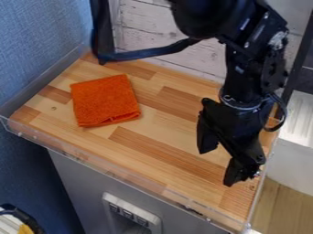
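Hangs over brown wooden tabletop (156, 132) with black two-finger gripper (220, 158) spread wide, at four o'clock from square orange cloth (105, 100).

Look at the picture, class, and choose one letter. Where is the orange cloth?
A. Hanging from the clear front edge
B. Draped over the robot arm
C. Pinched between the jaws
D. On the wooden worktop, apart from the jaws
D: the orange cloth lies flat on the wooden worktop, with bare wood between it and the open jaws.
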Motion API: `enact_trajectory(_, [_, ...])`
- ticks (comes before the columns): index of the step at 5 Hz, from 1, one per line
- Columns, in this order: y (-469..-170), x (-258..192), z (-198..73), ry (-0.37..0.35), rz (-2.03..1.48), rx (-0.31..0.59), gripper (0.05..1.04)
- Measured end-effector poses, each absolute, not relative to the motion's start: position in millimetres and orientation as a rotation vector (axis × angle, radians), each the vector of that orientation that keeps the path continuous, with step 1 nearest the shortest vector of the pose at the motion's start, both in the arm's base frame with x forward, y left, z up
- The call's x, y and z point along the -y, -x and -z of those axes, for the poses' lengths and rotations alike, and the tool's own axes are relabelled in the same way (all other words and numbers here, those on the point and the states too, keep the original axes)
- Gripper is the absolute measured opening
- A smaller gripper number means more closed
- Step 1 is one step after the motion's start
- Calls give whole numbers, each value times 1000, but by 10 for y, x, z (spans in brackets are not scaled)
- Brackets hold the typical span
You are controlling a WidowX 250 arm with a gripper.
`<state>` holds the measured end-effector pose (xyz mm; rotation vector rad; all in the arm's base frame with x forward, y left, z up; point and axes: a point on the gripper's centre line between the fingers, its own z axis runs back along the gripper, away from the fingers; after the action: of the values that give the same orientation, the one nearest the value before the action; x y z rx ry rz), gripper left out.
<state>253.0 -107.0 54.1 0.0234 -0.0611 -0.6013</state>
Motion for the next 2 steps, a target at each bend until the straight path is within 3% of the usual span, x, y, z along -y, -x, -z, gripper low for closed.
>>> enact_trajectory(2, [-2475,1108,-532,22,613,67,999])
